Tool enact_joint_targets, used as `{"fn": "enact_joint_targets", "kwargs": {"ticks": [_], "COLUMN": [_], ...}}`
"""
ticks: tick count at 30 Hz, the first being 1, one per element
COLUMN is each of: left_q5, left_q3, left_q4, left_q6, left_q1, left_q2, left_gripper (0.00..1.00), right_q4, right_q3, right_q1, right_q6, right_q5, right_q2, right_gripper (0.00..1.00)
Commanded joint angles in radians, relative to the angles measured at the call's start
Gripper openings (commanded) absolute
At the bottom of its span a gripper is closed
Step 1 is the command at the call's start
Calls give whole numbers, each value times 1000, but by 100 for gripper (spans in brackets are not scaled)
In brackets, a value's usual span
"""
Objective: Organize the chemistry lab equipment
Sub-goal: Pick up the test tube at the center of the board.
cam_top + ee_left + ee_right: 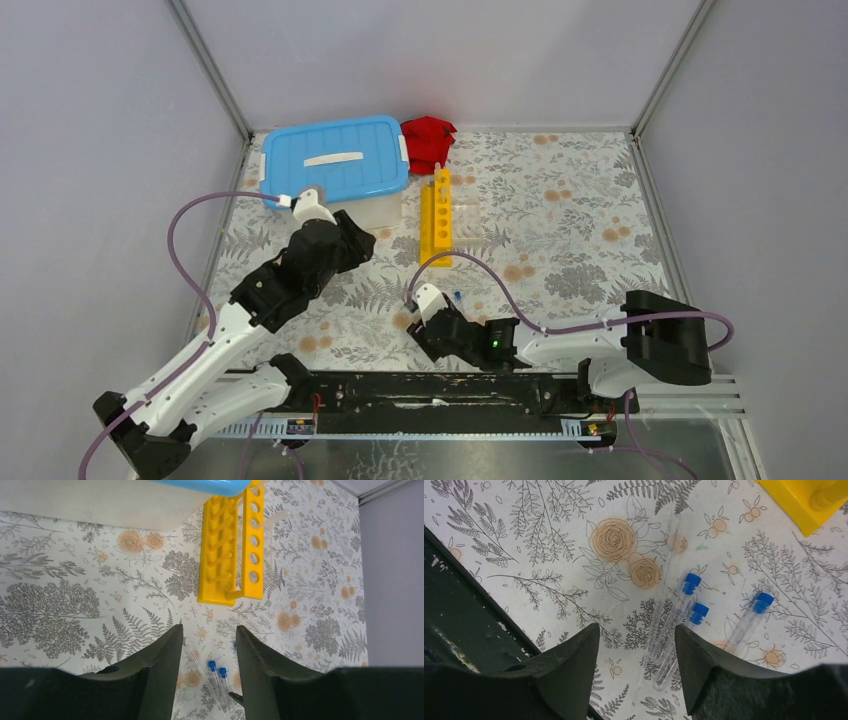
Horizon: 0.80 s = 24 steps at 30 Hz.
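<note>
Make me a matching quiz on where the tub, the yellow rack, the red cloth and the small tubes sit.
1 white blue-lidded tub
2 yellow holed rack
3 red cloth
4 blue-capped tubes

A lying flat under the right gripper
B back left, lid on
C crumpled at the back edge
D mid-table, running front to back

Pairs: 1-B, 2-D, 3-C, 4-A

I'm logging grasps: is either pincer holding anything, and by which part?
Nothing is held. The left pincer and right pincer are both open and empty; the blue-capped tubes lie on the table below.
</note>
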Motion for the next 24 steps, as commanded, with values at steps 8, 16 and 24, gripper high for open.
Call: {"fn": "enact_joint_targets", "kwargs": {"ticks": [8, 16, 24], "left_q5": [27, 29, 23], "left_q3": [-47, -59, -55], "left_q4": [-3, -1, 0], "left_q6": [-74, -76, -70], "left_q1": [-4, -4, -4], "left_q2": [-78, -83, -88], "left_gripper": [51, 51, 51], "right_q4": [88, 102, 122], "right_q3": [42, 51, 43], "right_q1": [7, -6, -24], "right_q6": [53, 58, 63], "right_q5": [-40, -51, -70], "right_q2": [89, 128, 139], "right_gripper": [57, 54, 52]}}
